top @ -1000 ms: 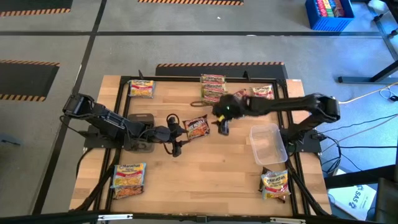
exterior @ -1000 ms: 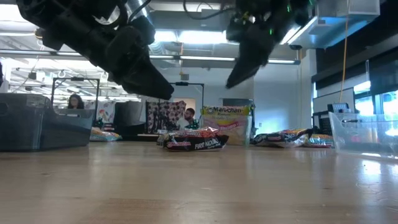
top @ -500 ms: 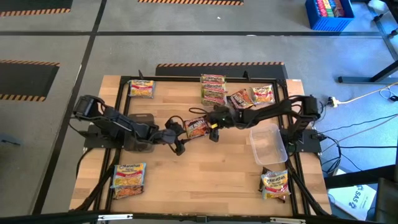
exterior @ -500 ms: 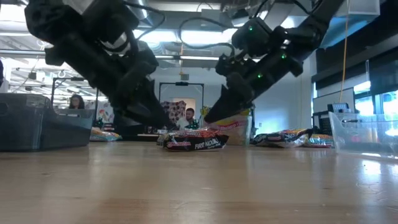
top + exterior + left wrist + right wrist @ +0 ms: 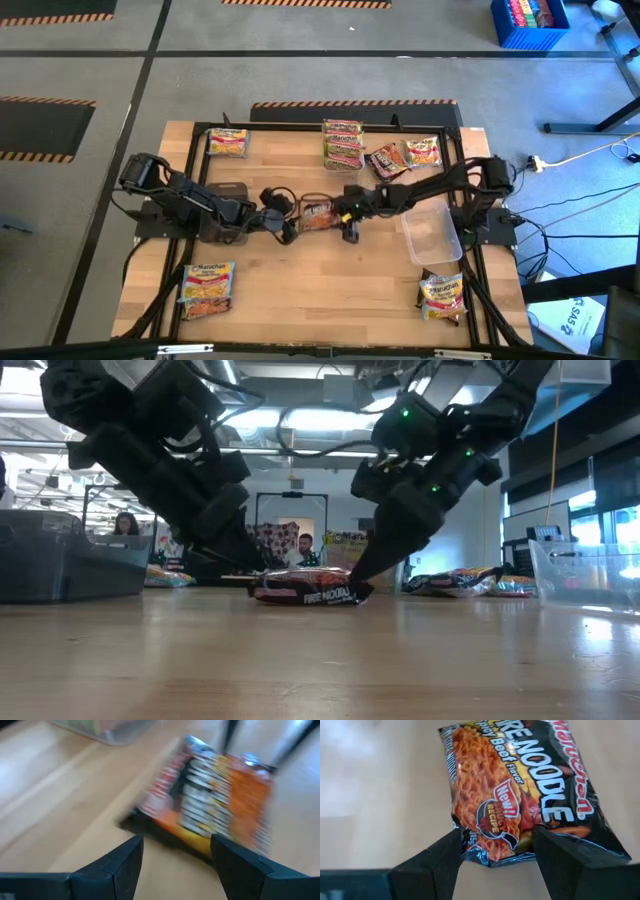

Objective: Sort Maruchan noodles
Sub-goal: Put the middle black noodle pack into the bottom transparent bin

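Observation:
A dark Maruchan noodles packet [image 5: 318, 213] marked "Fire Noodle" [image 5: 520, 795] lies flat on the wooden table's middle. My left gripper [image 5: 289, 226] stands open at its left end, fingers [image 5: 131, 854] either side of the near edge [image 5: 165, 831]. My right gripper [image 5: 348, 224] stands open at its right end, slanting down. Other noodle packets lie around: far left [image 5: 228, 142], a stack at the far middle [image 5: 342, 142], two at the far right [image 5: 385, 160] [image 5: 422, 150], near left [image 5: 207, 285], near right [image 5: 441, 295]. My left gripper is level with the packet's left end [image 5: 258, 588], but whether a finger touches it I cannot tell. My right gripper has its open fingers [image 5: 445, 855] either side of the packet's crimped end seam [image 5: 487, 859], slanting down from the table's right. In the low view a fingertip [image 5: 362, 578] meets that end; the packet lies on the table.
A clear plastic tub [image 5: 432, 232] stands just on the near side of the right arm. A dark tub [image 5: 228, 195] sits under the left arm. A black frame [image 5: 300, 127] borders the table. Bare wood lies toward the near edge [image 5: 320, 290].
My right gripper has come down and toward the near edge, onto the dark packet's right end, still open. My left gripper has sunk and tipped down at the packet's left end. The packet now lies flatter and has shifted slightly toward the near edge.

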Controlling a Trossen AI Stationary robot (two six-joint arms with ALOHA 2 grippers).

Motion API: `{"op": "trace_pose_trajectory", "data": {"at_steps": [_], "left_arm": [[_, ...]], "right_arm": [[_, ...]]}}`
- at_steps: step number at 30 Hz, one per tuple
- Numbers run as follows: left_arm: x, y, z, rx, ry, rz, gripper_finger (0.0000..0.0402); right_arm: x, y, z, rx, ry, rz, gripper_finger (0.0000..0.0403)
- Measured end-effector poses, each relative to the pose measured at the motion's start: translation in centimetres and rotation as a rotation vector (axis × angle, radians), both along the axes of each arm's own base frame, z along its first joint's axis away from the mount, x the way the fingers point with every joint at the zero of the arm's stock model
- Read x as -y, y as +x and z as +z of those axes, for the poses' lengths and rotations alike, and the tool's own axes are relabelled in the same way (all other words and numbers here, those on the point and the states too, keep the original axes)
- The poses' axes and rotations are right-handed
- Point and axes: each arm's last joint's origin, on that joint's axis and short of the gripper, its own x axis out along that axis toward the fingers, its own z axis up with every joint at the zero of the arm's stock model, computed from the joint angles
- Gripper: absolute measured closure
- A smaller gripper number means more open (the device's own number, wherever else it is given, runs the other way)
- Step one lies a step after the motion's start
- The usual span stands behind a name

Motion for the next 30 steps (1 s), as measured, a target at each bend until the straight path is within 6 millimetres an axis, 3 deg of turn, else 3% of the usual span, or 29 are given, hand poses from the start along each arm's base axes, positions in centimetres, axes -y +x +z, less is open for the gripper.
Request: {"op": "trace_pose_trajectory", "data": {"at_steps": [9,14,19,25,30], "left_arm": [[-0.4,0.1,0.2,0.023,0.015,0.044,0.0175],[0.3,0.2,1.3,0.066,-0.110,-0.078,0.0175],[2.9,0.2,1.8,0.072,-0.286,-0.290,0.0175],[5.5,-0.2,0.2,0.034,-0.284,-0.290,0.0175],[5.8,-0.4,-0.7,0.010,-0.224,-0.227,0.0175]], "right_arm": [[-4.4,0.3,0.4,0.052,0.040,0.138,0.0178],[-4.0,0.5,3.2,0.059,-0.031,0.080,0.0178],[-2.7,0.5,4.6,0.082,-0.138,-0.032,0.0178],[-0.6,0.9,2.4,0.015,-0.202,-0.151,0.0178],[-0.8,1.2,0.6,-0.036,-0.155,-0.106,0.0178]]}}
